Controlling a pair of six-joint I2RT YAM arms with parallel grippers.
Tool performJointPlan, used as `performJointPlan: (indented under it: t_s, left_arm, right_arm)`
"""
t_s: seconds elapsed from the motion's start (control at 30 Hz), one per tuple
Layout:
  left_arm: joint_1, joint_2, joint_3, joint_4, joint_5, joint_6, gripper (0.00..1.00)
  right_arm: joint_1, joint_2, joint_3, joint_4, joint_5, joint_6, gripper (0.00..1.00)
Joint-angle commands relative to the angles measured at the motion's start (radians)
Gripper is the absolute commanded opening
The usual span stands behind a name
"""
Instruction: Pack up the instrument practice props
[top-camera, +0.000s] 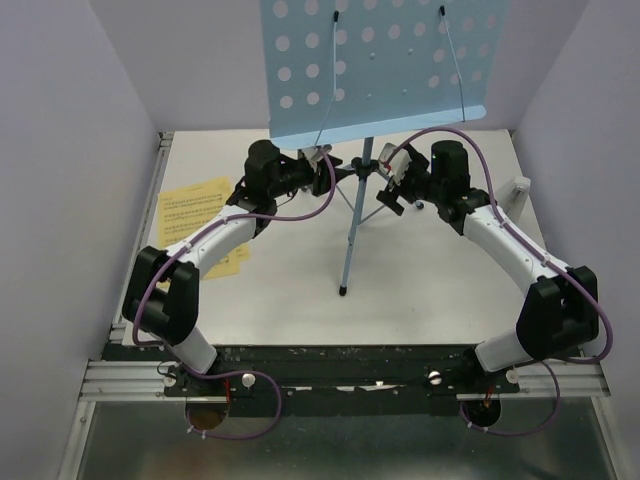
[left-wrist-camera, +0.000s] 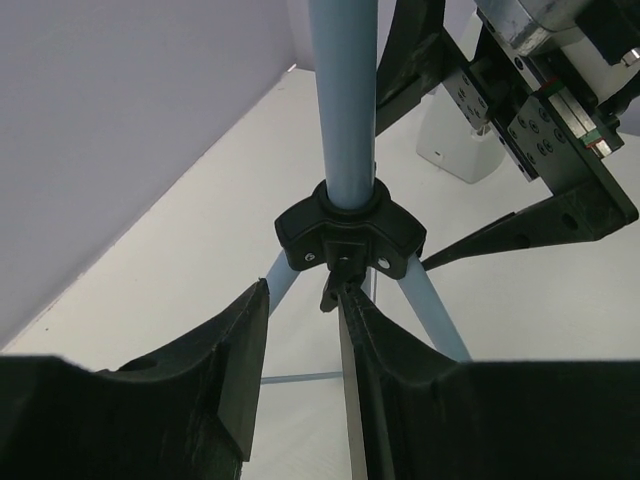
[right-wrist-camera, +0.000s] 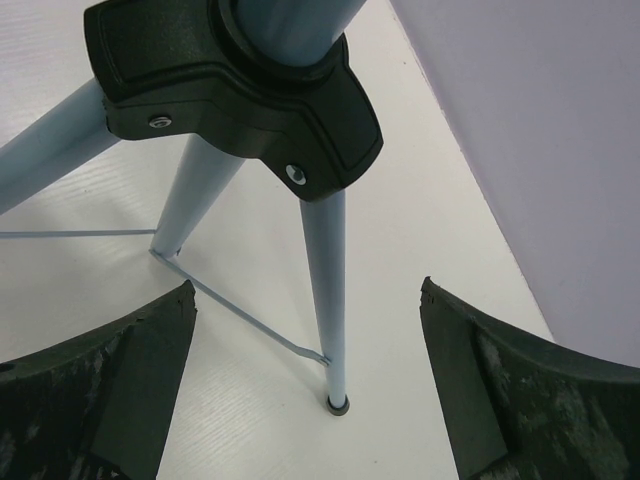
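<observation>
The light-blue music stand (top-camera: 362, 175) stands upright mid-table, its hole-punched desk (top-camera: 380, 60) at the top of the top view. My left gripper (top-camera: 328, 172) is at the pole's left, my right gripper (top-camera: 388, 190) at its right, both near the black leg hub (left-wrist-camera: 345, 230). In the left wrist view my left gripper (left-wrist-camera: 303, 290) is partly closed with an empty gap; its right fingertip touches a small black tab under the hub. My right gripper (right-wrist-camera: 307, 290) is wide open, below the hub (right-wrist-camera: 230, 80), with one leg (right-wrist-camera: 325, 280) seen between its fingers. Yellow sheet-music pages (top-camera: 195, 205) lie at the left.
A whitish plastic piece (top-camera: 515, 195) stands by the right wall, also seen in the left wrist view (left-wrist-camera: 455, 150). Purple-grey walls close in on both sides and the back. Thin braces (right-wrist-camera: 240, 320) link the tripod legs low down. The front leg's foot (top-camera: 343, 290) rests mid-table.
</observation>
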Motion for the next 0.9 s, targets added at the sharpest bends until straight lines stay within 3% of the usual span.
performJointPlan:
  t_s: [0.0, 0.17, 0.57, 0.67, 0.87]
  left_arm:
    - [-0.013, -0.043, -0.032, -0.037, 0.078, 0.061, 0.45]
    - [-0.004, -0.038, -0.047, -0.022, 0.111, 0.093, 0.55]
    - [-0.031, 0.020, 0.040, 0.009, 0.067, -0.062, 0.54]
    - [-0.051, 0.032, 0.049, -0.008, 0.053, -0.057, 0.48]
    - [-0.044, 0.039, 0.071, -0.080, 0.016, -0.141, 0.18]
  right_arm:
    - [0.002, -0.010, -0.008, -0.004, 0.012, 0.013, 1.00]
    - [0.002, 0.007, 0.004, -0.007, 0.012, 0.012, 1.00]
    - [0.002, 0.043, 0.018, 0.006, 0.015, 0.020, 1.00]
    - [0.002, 0.053, 0.030, 0.009, 0.012, 0.026, 1.00]
    - [0.002, 0.066, 0.053, 0.015, 0.006, 0.040, 1.00]
